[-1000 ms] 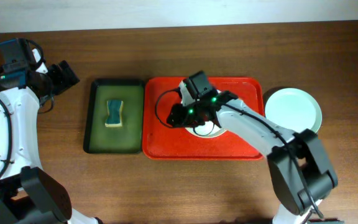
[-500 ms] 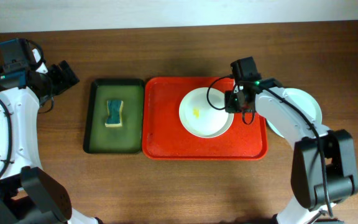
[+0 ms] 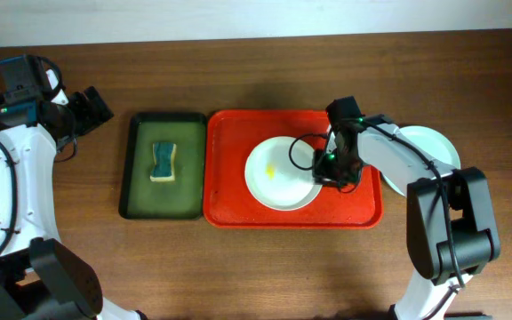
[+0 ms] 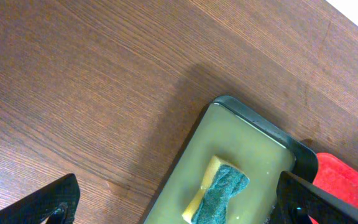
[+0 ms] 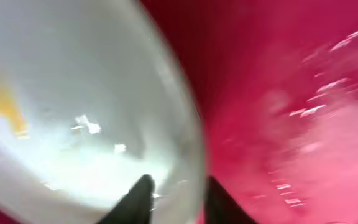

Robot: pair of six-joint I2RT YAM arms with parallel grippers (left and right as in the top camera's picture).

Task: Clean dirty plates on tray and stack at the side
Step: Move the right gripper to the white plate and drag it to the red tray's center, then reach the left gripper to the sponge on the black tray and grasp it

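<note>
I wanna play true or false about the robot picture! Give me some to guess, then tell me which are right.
1. The sponge lies in the dark green tray. True.
2. The white plate sits in the dark green tray. False: it lies in the red tray.
3. The white plate has a yellow smear. True.
4. The left gripper holds the sponge. False: it is open, empty and off to the side.
5. The right gripper is at the white plate's rim. True.
</note>
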